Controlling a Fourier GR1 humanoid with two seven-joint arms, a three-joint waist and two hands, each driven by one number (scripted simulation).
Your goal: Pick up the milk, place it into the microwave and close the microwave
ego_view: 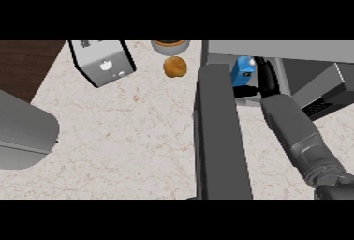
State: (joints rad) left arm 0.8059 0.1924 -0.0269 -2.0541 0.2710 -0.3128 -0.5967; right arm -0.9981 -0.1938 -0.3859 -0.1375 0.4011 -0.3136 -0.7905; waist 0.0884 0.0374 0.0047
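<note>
Item 1: the microwave is occupying the 1 o'clock sector of the counter. Its door is standing fully open and is appearing as a long dark slab that is running from the cavity's left edge down toward 6 o'clock.

Item 2: the milk, a blue carton, is sitting inside the cavity, just beyond the door's upper end, at roughly 1 o'clock from the view's centre.

Item 3: the right hand is reaching into the cavity and is open beside the milk. Its fingers are lying along the carton's 3 o'clock side and the thumb is spread open near the carton's 6 o'clock edge. The right forearm is trailing away toward 5 o'clock.

Item 4: a silver toaster is standing at 11 o'clock. A brown bread roll is lying at 12 o'clock, with a bowl just beyond it.

Item 5: a large grey rounded shape is intruding at 9 o'clock (identity cannot be told).
</note>
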